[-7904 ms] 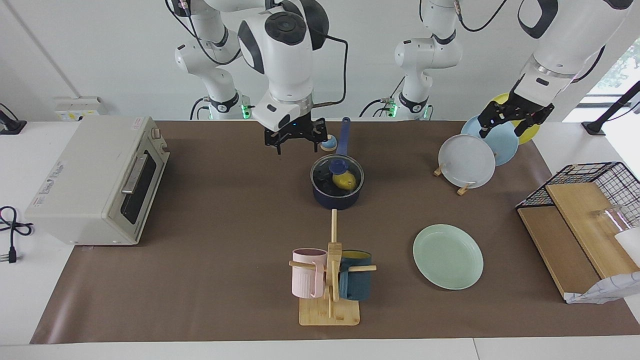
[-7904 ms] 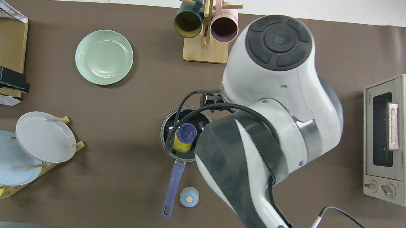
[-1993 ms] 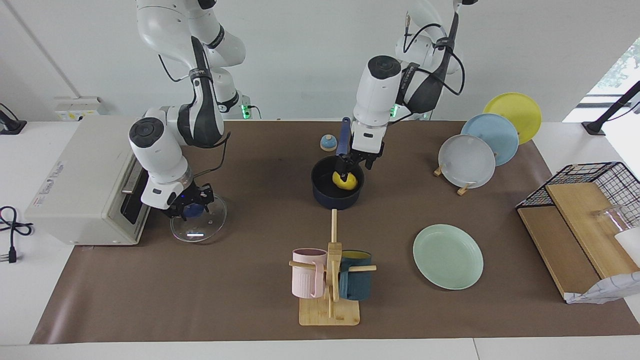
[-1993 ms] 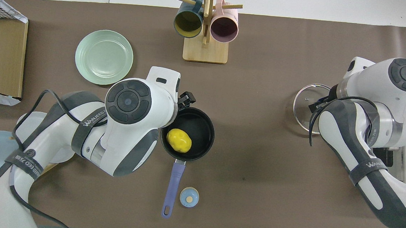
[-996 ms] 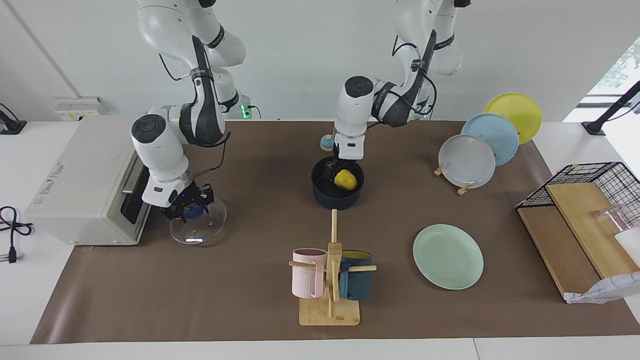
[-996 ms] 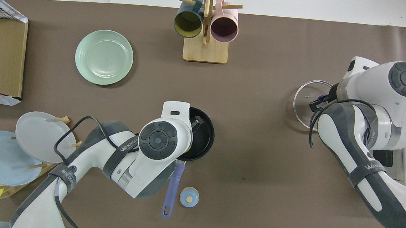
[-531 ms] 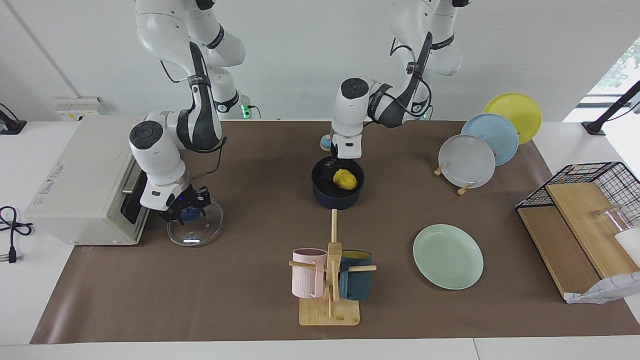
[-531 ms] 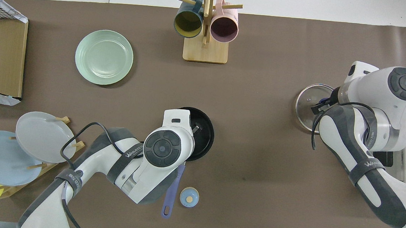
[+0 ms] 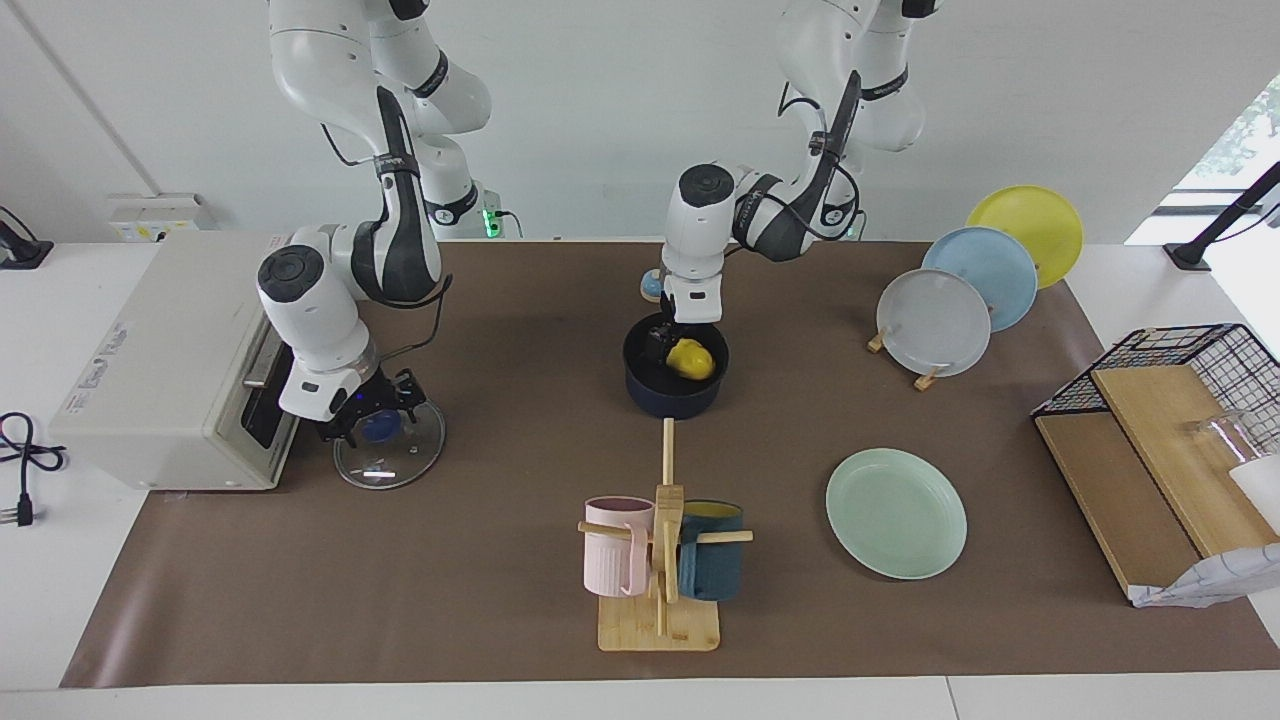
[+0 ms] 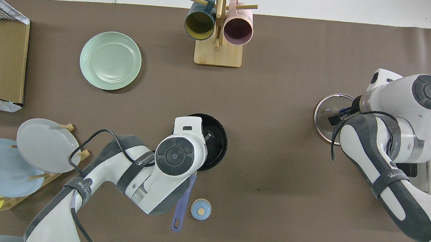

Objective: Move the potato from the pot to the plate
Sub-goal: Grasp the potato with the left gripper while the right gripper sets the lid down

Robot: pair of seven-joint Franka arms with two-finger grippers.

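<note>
Locate the plate toward the desk edge farthest from the robots. The pot sits mid-desk, potato inside (left pincer beside it, fingers apart). Right pincer is over the glass lid; its fingers are apart.
</note>
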